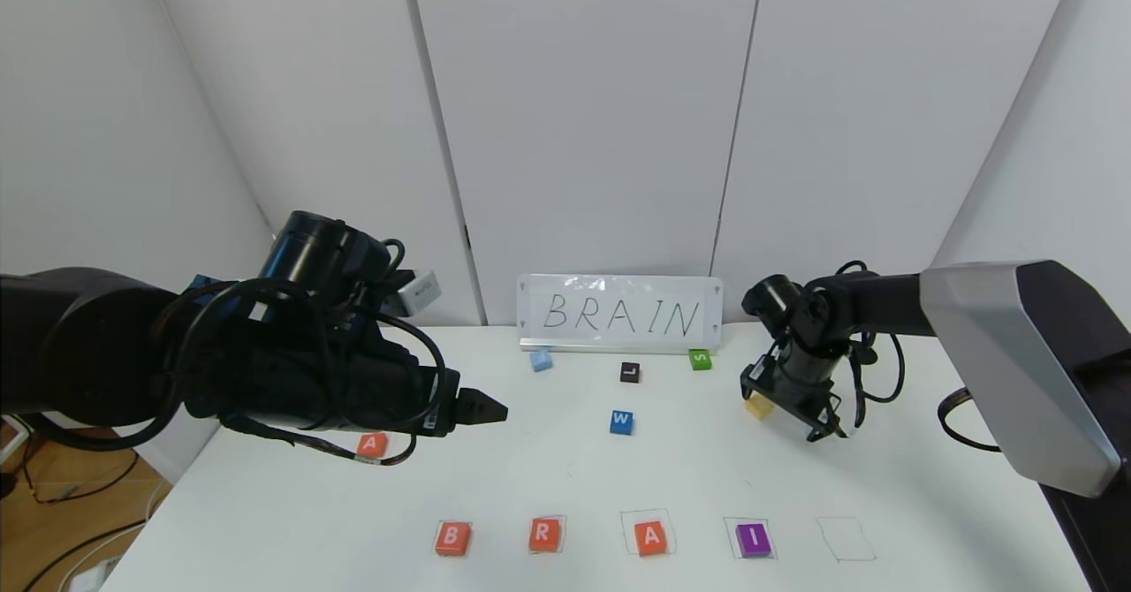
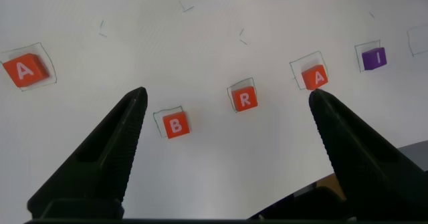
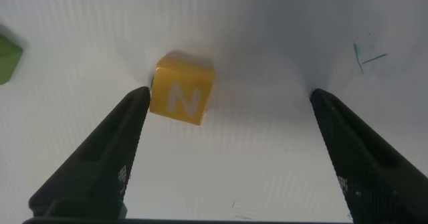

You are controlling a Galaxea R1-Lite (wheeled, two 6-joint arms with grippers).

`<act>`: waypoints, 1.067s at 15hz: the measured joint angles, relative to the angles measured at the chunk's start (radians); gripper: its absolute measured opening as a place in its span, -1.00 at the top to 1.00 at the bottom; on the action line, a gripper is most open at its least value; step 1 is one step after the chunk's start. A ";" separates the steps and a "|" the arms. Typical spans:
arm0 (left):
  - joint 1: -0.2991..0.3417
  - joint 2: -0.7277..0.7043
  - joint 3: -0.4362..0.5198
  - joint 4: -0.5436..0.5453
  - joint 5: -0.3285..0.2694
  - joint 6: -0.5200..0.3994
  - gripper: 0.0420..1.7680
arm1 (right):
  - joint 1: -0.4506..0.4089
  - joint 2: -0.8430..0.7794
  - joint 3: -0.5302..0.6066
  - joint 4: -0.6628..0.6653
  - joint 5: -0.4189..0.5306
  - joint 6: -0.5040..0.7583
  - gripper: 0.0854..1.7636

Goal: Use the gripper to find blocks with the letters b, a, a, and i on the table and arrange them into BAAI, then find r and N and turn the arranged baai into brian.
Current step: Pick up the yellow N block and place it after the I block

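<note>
On the white table (image 1: 265,521), a front row of pen-drawn squares holds orange-red B (image 1: 452,538), R (image 1: 544,535), A (image 1: 651,538) and purple I (image 1: 754,540). A second orange-red A (image 1: 373,444) lies at the left. My left gripper (image 1: 482,408) hovers open and empty above the table; its view shows B (image 2: 176,126), R (image 2: 245,99), A (image 2: 316,77), I (image 2: 373,58) and the spare A (image 2: 24,71) below the gripper (image 2: 226,95). My right gripper (image 1: 786,411) is open, low over the yellow N (image 1: 758,406). In its view the N (image 3: 181,97) sits against one finger of the gripper (image 3: 227,94).
A white sign reading BRAIN (image 1: 618,314) stands at the back. In front of it lie a light blue tile (image 1: 541,360), a black L (image 1: 629,372), a green S (image 1: 700,359) and a blue W (image 1: 621,421). An empty drawn square (image 1: 846,539) lies right of the I.
</note>
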 joint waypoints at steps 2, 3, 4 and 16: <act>0.000 0.000 0.000 0.000 0.000 0.000 -0.94 | 0.007 0.000 0.000 0.007 0.000 0.000 -0.94; 0.000 0.000 0.000 0.000 0.000 0.000 -0.94 | 0.009 0.000 0.000 0.007 0.000 0.000 -0.94; 0.000 0.000 0.000 0.000 0.000 0.000 -0.94 | 0.011 0.000 0.000 0.007 0.000 0.000 -0.94; -0.001 0.001 0.001 0.001 0.000 0.000 -0.94 | 0.002 0.000 -0.001 -0.011 -0.001 0.000 -0.94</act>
